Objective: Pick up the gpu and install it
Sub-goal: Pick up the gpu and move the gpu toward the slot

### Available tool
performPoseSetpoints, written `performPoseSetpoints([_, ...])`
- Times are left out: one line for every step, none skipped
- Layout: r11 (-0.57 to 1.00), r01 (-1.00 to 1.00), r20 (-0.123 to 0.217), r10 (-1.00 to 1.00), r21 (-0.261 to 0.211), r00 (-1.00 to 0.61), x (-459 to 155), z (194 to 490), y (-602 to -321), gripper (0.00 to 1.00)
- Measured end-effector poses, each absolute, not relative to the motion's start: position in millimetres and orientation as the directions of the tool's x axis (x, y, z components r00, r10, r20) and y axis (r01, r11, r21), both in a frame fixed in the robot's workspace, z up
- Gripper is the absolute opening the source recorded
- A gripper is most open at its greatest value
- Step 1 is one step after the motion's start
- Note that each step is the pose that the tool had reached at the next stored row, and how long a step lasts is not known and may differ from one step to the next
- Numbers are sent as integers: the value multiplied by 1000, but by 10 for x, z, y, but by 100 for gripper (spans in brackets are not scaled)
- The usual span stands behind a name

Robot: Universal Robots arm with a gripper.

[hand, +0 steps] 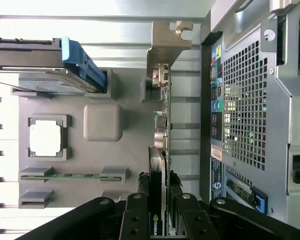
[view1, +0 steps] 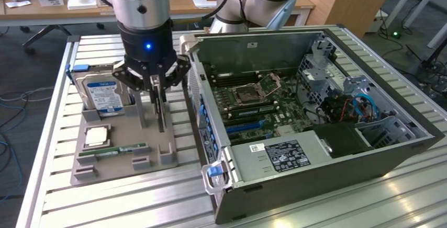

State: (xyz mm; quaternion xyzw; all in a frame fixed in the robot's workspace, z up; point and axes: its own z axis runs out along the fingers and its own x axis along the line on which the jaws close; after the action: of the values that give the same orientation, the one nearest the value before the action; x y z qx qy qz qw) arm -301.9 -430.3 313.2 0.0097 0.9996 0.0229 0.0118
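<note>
The gpu [view1: 162, 114] is held on edge above the grey holder [view1: 119, 160], beside the open computer case [view1: 314, 107]. It is a thin dark card seen edge-on, and its lower end hangs clear of the holder's surface. My gripper [view1: 160, 88] hangs straight down over it, shut on the card's upper edge. In the wrist view the gpu [hand: 160, 135] runs as a narrow strip from its silver bracket [hand: 165, 45] into my gripper [hand: 159, 187]. One black finger [hand: 140, 200] sits on each side, pressed against the card.
The holder carries a hard drive [view1: 103, 94] with a blue-white label, a square processor [view1: 98, 136] and a green memory stick [view1: 112, 151]. The case lies open on the exterior view's right, with the motherboard [view1: 258, 107] exposed. All stand on a slatted metal table [view1: 56, 196].
</note>
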Motion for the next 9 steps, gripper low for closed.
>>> performPoseSetpoints([999, 19, -23, 20, 46, -1000, -3018, 3158, -4302, 26])
performPoseSetpoints([999, 19, -23, 20, 46, -1000, -3018, 3182, -4302, 26])
performPoseSetpoints([999, 19, -23, 20, 46, -1000, -3017, 3206, -4302, 26])
performPoseSetpoints([999, 19, -23, 20, 46, -1000, -3016, 3230, -4302, 26])
performPoseSetpoints([999, 19, -23, 20, 46, -1000, -3016, 3253, -4302, 26])
performPoseSetpoints([999, 19, -23, 20, 46, -1000, -3015, 3276, -4302, 26])
performPoseSetpoints([999, 19, -23, 20, 46, -1000, -3015, 3300, -4302, 26])
performPoseSetpoints([999, 19, -23, 20, 46, -1000, -3014, 3323, -4302, 26])
performPoseSetpoints([999, 19, -23, 20, 46, -1000, -3014, 3344, -4301, 26])
